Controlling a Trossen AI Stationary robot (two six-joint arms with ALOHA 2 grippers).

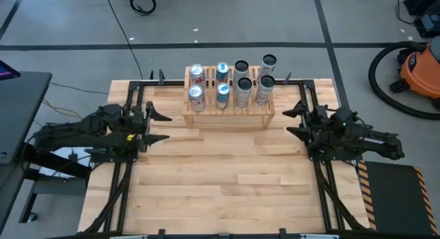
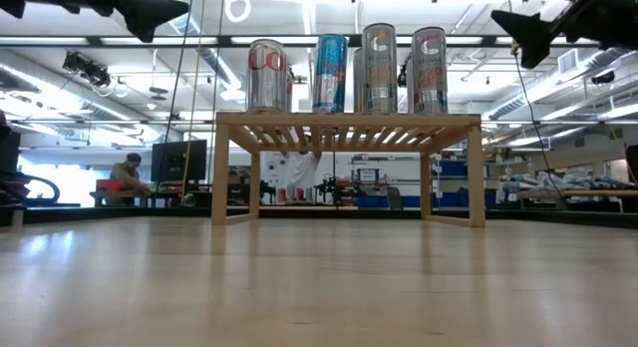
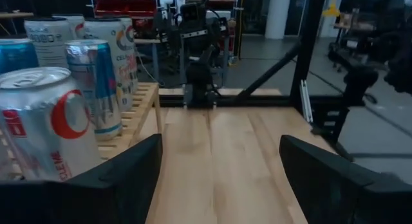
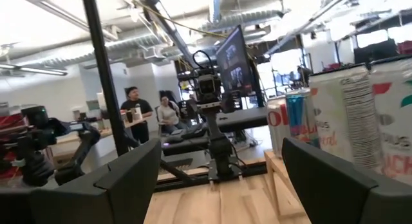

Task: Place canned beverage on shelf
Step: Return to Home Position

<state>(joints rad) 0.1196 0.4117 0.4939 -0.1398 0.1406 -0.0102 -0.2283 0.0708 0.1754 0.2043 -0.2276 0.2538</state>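
The light-wood shelf [image 1: 229, 110] stands at the table's far middle on its plank sides [image 2: 221, 168]. Several canned beverages [image 1: 230, 82] stand upright in two rows on its slatted top; in the low view they show as a row [image 2: 346, 73]. My left gripper [image 1: 169, 127] hovers open to the left of the shelf, pointing level toward the table's right. It holds nothing, and a silver-red can [image 3: 38, 127] is close beside it. My right gripper [image 1: 287, 123] hovers open to the right of the shelf, pointing left. It holds nothing either, with cans [image 4: 351, 114] beside it.
Bare wooden tabletop [image 1: 227, 177] stretches in front of the shelf to the near edge. Black frame rails [image 1: 124, 170] run along the table's left and right sides. An orange vacuum [image 1: 419, 71] stands on the floor at the far right. People [image 4: 148, 118] stand in the room beyond.
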